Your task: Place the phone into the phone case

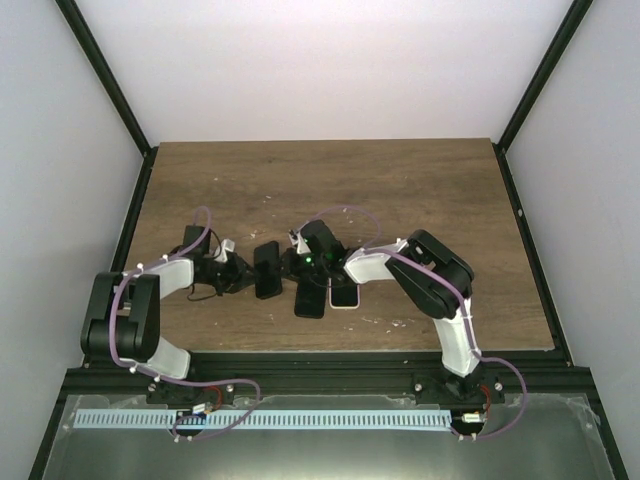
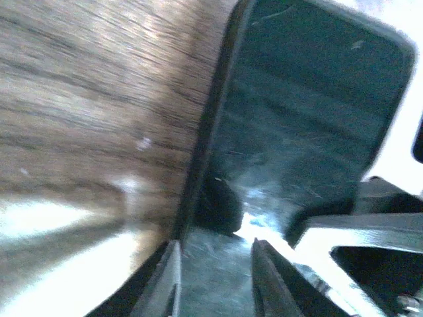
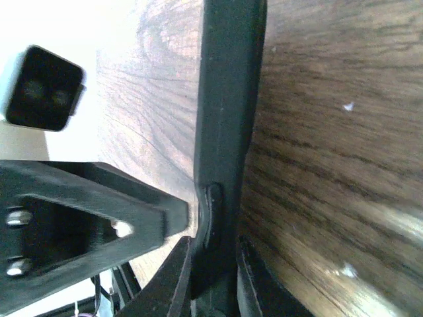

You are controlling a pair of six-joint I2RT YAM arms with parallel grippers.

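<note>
The phone (image 2: 297, 112) shows a dark glossy screen in the left wrist view; from above it is a black slab (image 1: 267, 270) between both grippers. My left gripper (image 2: 215, 277) (image 1: 243, 270) stands a little open, its fingers over the near end of the screen. My right gripper (image 3: 215, 281) (image 1: 298, 268) is shut on a thin black edge with a raised side button, which looks like the phone case (image 3: 228, 99). This edge wraps the same phone. A left finger (image 3: 86, 224) touches that edge.
A second black slab (image 1: 310, 298) lies just below the right gripper, with a white-backed device (image 1: 344, 296) next to it; the left gripper's dark camera block (image 3: 43, 89) shows in the right wrist view. Black frame posts border the wooden table (image 1: 400, 190).
</note>
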